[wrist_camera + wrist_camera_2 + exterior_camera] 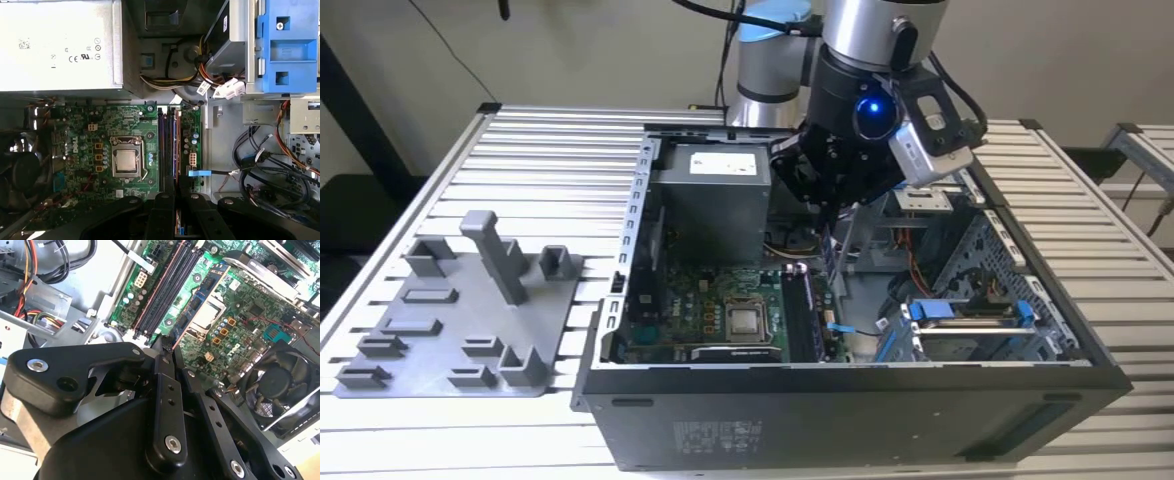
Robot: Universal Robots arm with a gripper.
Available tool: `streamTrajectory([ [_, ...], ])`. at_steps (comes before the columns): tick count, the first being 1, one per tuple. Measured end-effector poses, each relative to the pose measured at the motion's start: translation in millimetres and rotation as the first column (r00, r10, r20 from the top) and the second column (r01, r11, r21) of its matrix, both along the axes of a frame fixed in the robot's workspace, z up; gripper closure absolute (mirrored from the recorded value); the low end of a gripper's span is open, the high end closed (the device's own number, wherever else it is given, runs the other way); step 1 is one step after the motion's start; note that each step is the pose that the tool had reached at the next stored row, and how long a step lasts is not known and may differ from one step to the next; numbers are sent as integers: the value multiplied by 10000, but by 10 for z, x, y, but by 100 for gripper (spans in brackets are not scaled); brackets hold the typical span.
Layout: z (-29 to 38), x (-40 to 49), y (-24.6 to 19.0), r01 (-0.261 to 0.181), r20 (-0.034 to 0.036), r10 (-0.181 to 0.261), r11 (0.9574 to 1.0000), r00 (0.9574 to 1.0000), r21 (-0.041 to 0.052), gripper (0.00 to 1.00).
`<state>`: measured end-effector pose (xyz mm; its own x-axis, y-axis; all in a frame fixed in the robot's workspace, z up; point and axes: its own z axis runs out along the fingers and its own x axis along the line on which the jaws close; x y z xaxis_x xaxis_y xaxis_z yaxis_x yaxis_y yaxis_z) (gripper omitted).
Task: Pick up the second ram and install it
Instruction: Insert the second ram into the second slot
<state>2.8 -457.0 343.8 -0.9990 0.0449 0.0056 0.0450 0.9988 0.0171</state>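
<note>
- Hovering over an open computer case point(854, 395), the robot arm's black gripper point(834, 208) hangs above the motherboard. It is slightly to one side of the processor socket point(747, 322).
- The jaws are pressed together on the second ram point(200, 302). In the second wrist view this is a thin board seen almost edge-on, reaching out from the fingertips.
- The stick is held in the air above the board, not seated. It lies lengthwise in line with the long black memory slots point(167, 145), which run just beside the processor socket.
- A grey power-supply box point(60, 45) stands near the socket, at the edge of the motherboard.
- A black cooling fan point(280, 380) sits near the socket, on the side away from the memory slots.
- A blue drive bracket point(287, 45) sits well apart from the socket, beyond the memory slots, with bundles of coloured cables close by.
- A grey fixture plate point(454, 320) with upright pegs lies outside the case, well apart from the socket. It rests on a slatted metal table point(547, 150).
</note>
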Motion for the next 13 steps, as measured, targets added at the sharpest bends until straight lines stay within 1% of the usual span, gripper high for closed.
streamTrajectory([
  [5, -12, 0, 0, 0, 0, 0, 10000, 10000, 1, 86],
  [13, -51, 0, 0, 0, 0, 0, 10000, 10000, -19, 86],
])
